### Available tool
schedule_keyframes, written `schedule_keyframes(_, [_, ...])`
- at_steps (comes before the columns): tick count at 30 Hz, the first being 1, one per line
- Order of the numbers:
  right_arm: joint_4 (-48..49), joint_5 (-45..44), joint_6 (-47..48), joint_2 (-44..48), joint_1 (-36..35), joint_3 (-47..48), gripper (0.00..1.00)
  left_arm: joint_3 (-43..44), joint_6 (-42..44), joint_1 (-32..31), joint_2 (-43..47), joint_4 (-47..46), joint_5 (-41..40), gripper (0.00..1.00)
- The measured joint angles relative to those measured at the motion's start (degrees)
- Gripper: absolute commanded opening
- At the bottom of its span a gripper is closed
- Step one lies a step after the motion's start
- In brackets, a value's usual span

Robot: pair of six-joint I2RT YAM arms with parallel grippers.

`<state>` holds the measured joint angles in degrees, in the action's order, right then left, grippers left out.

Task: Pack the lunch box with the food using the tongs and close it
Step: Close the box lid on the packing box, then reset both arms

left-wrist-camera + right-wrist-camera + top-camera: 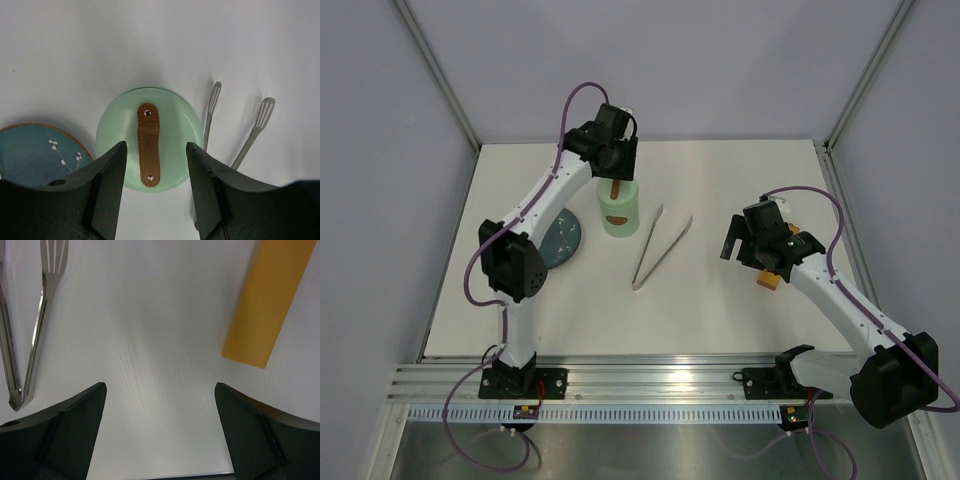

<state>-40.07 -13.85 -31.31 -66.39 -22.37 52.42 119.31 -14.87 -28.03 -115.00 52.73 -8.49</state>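
The pale green lunch box stands upright at the back of the table with its round lid on top, brown strap handle across it. My left gripper hangs straight above the lid, open, its fingers either side of the handle's near end without touching it. The silver tongs lie flat in a narrow V just right of the box, also seen in the left wrist view and the right wrist view. My right gripper stands open over bare table right of the tongs. The food is out of view.
A dark blue plate with a small white flower pattern lies left of the box, its edge in the left wrist view. A flat orange-yellow strip lies by my right gripper. Grey walls enclose the white table.
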Motion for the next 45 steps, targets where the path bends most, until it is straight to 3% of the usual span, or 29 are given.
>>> schedule_keyframes(6, [0.0,0.0,0.0,0.2,0.0,-0.3,0.97,5.1,0.0,0.0,-7.9,0.8,0.6,0.49])
schedule_keyframes(16, [0.5,0.0,0.0,-0.1,0.0,-0.5,0.97,5.4,0.3,-0.2,-6.8,3.6,-0.4,0.48])
schedule_keyframes(26, [1.3,0.0,-0.1,-0.6,0.0,-0.5,0.97,5.4,0.5,-0.4,0.0,2.5,-1.4,0.48])
schedule_keyframes(36, [1.2,0.1,-0.3,-0.8,0.0,-0.5,0.97,5.9,0.3,-0.4,-8.9,0.1,-0.9,0.46])
schedule_keyframes(45, [1.3,0.1,-0.3,-0.9,0.0,-0.5,0.97,4.2,0.1,-0.7,-7.4,-0.9,-0.4,0.45])
